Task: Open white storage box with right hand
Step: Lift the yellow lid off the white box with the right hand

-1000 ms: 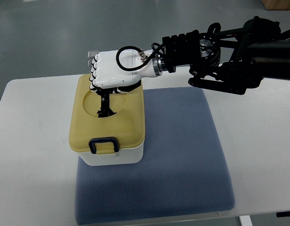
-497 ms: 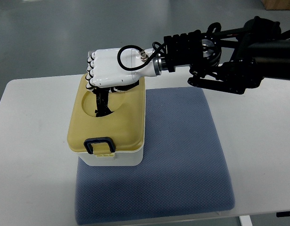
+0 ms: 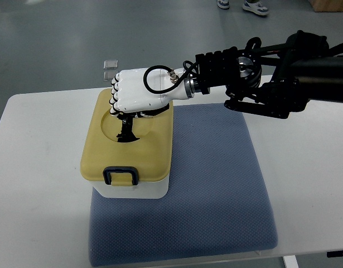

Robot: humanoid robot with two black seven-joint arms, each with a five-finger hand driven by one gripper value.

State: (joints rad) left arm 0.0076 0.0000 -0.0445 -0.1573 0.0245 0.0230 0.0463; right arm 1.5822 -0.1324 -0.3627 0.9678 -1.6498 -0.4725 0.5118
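Note:
The white storage box (image 3: 132,191) stands on the left end of a blue mat (image 3: 216,184), topped by a yellow lid (image 3: 151,151) with a dark blue clasp (image 3: 122,175) at its near edge. My right hand (image 3: 126,118), white with black finger joints, comes in from the right and hovers over the far half of the lid. A black part under it reaches down into the lid's round recess, where it touches the lid. The hand hides the part it holds. The left arm does not show.
The box and mat lie on a white table (image 3: 37,167). Grey floor lies beyond its far edge, with two small clear pieces (image 3: 110,64) and a person's shoes (image 3: 244,5) at the top. My black right forearm (image 3: 271,84) spans the table's far right.
My right hand has dropped slightly lower and to the right over the lid. The box has hardly moved.

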